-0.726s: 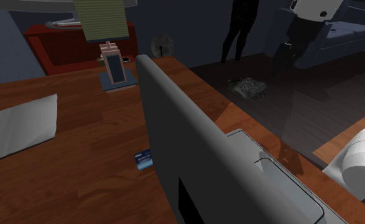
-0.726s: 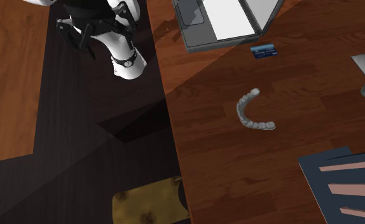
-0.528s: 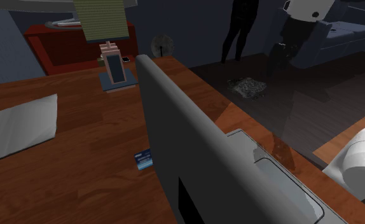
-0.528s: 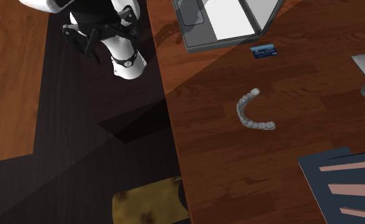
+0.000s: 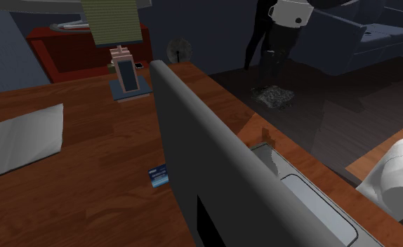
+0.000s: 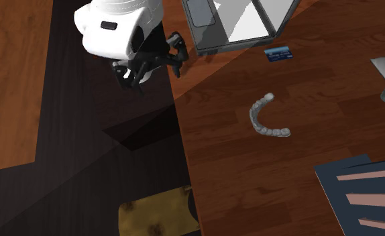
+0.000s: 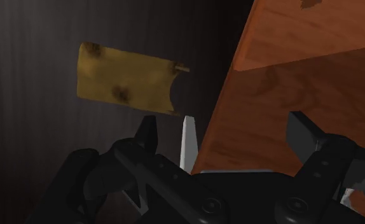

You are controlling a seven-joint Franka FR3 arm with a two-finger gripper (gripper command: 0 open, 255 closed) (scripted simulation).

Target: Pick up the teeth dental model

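Teeth dental model (image 6: 256,119): pale grey arch, flat on the brown wood worktop (image 6: 238,174), untouched, open side toward the second exterior view's right. Above it in that view, well apart, a small blue card (image 6: 278,53) just beside an open grey laptop (image 6: 214,37). Toward the lower right, a lamp with a dark blue base and pink stand (image 6: 359,194). Off the worktop's edge, over dark floor (image 6: 84,147), the white arm (image 6: 117,23), its black fingers (image 7: 148,137) spread apart, clasping nothing, well apart from the model. Farther along the floor, a yellow-brown mat (image 6: 151,213).
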